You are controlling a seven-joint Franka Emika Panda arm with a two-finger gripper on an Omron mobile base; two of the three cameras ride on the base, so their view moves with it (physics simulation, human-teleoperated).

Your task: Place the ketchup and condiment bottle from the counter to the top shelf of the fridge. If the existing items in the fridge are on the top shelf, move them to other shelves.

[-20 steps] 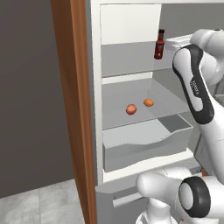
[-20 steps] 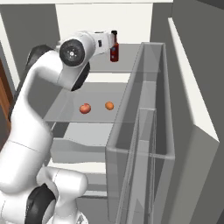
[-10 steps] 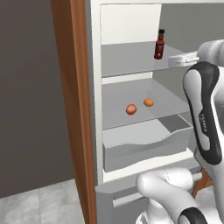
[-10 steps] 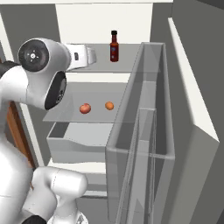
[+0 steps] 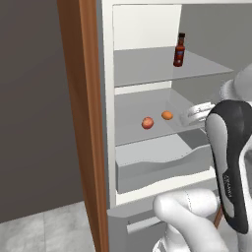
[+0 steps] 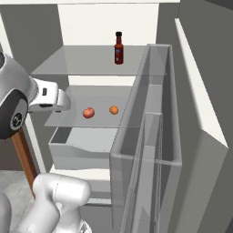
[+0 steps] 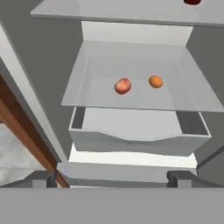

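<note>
The condiment bottle [image 5: 179, 50] [image 6: 119, 48], dark red-brown with a black cap, stands upright and alone on the top shelf [image 5: 142, 66] [image 6: 82, 61] of the open fridge [image 5: 109, 147]; its base shows in the hand view [image 7: 192, 1]. The existing items, a pinkish-red fruit [image 5: 147, 123] [image 6: 88, 113] [image 7: 123, 85] and an orange fruit [image 5: 167, 115] [image 6: 113, 109] [image 7: 155, 81], lie on the second shelf. My gripper [image 7: 113, 179] [image 5: 197, 112] [image 6: 59, 100] is open and empty, held out in front of the fridge at about the second shelf's height. The ketchup and the counter are out of view.
A grey drawer [image 5: 157, 165] [image 7: 138, 140] sits below the fruit shelf. The open fridge door with its clear racks [image 6: 145, 136] stands to the right. A brown wooden panel [image 5: 83, 123] borders the fridge on the left.
My arm has drawn back and down from the top shelf, away from the condiment bottle, which stays standing there. The fruits have not moved.
</note>
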